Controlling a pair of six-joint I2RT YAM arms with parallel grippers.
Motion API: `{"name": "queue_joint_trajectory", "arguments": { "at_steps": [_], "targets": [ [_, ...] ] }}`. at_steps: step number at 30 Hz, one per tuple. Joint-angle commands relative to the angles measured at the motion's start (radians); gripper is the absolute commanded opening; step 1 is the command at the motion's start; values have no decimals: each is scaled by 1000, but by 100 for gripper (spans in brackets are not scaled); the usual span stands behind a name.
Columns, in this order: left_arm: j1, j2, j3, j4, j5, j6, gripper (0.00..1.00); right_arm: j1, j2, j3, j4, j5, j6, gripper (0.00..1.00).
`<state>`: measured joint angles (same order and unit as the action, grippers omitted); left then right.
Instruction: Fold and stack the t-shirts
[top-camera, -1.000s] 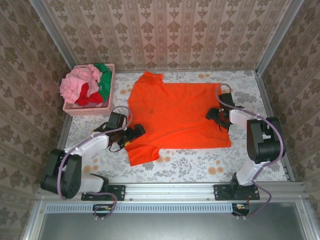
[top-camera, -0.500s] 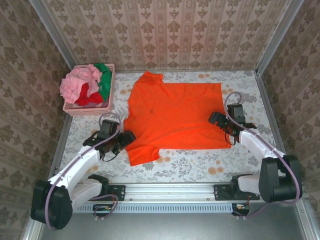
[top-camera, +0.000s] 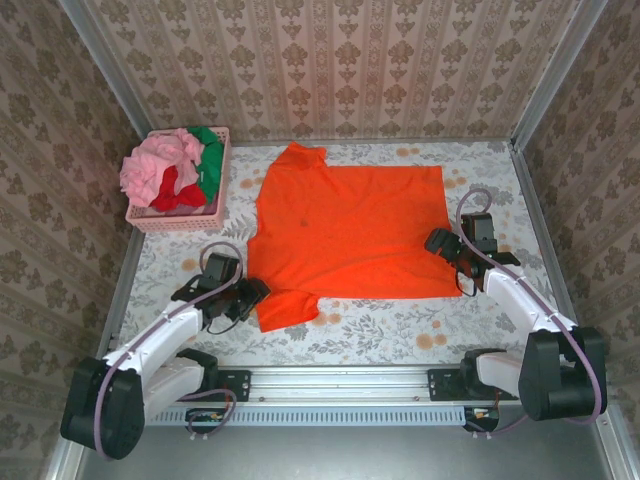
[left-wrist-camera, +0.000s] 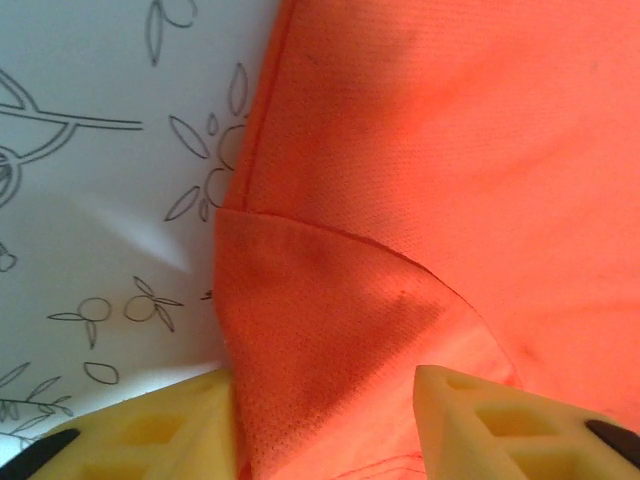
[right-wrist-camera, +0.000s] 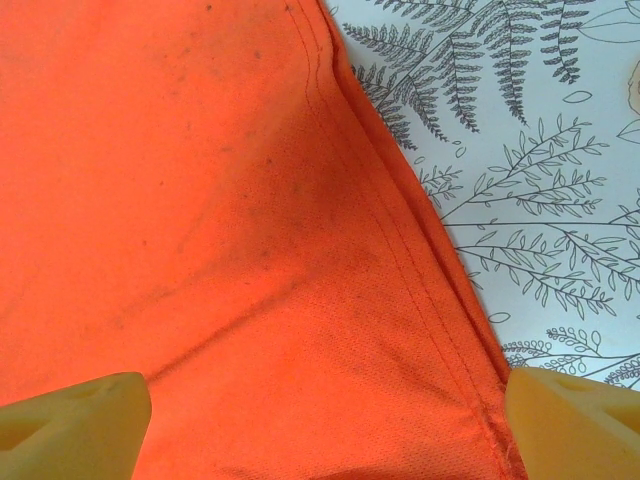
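Observation:
An orange t-shirt (top-camera: 345, 230) lies spread flat on the table, collar toward the back left. My left gripper (top-camera: 250, 292) sits low at its near left sleeve. In the left wrist view the yellow fingers (left-wrist-camera: 150, 430) stand apart on either side of a fold of the orange sleeve (left-wrist-camera: 330, 330), and the left finger touches the cloth edge. My right gripper (top-camera: 440, 243) is at the shirt's right hem. Its jaws (right-wrist-camera: 325, 430) are wide apart over the stitched hem (right-wrist-camera: 400, 250). Pink, red and green t-shirts (top-camera: 170, 170) are heaped in the basket.
The pink lattice basket (top-camera: 175, 224) stands at the back left corner of the floral table cover (top-camera: 380, 330). Patterned walls close in the left, back and right sides. A metal rail (top-camera: 340, 382) with both arm bases runs along the near edge.
My left gripper slid nearer along the sleeve and its jaws narrowed. The right arm swung outward and higher, and its gripper shifted to the right hem edge. The shirt stayed flat.

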<state>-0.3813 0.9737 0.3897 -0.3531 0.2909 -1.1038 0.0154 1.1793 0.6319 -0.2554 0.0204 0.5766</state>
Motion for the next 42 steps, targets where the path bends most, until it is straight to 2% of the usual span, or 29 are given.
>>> {"name": "queue_joint_trajectory", "arguments": {
  "at_steps": [1,5,10,11,13,17,23,28,31,36,42],
  "targets": [
    [-8,-49,-28,11,22,-13,44,-5,9,-2,-19,21,11,92],
    [-8,-53,-37,14,26,-24,36,-5,21,-8,-10,15,23,92],
    [-12,-75,-39,-17,28,-31,37,-5,25,-4,-14,16,24,92],
    [-13,-80,-45,-19,28,-30,33,-5,24,-4,-15,18,24,92],
    [-11,-85,-55,-12,23,-23,18,-5,20,-4,-15,18,26,92],
    [-11,-64,-51,-1,31,-15,0,-5,6,-3,-32,27,42,91],
    [-11,-54,-34,-18,21,5,0,-15,-118,-53,-139,131,116,87],
    [-6,-53,-28,-13,24,4,0,-47,-281,-137,-298,173,231,77],
    [-2,-35,-17,-7,30,12,0,-54,-332,-195,-330,125,250,71],
    [0,-4,-11,15,40,20,0,-65,-274,-239,-232,-20,254,57],
    [0,0,-23,25,41,18,0,-65,-216,-225,-179,-22,236,42]
  ]
}}
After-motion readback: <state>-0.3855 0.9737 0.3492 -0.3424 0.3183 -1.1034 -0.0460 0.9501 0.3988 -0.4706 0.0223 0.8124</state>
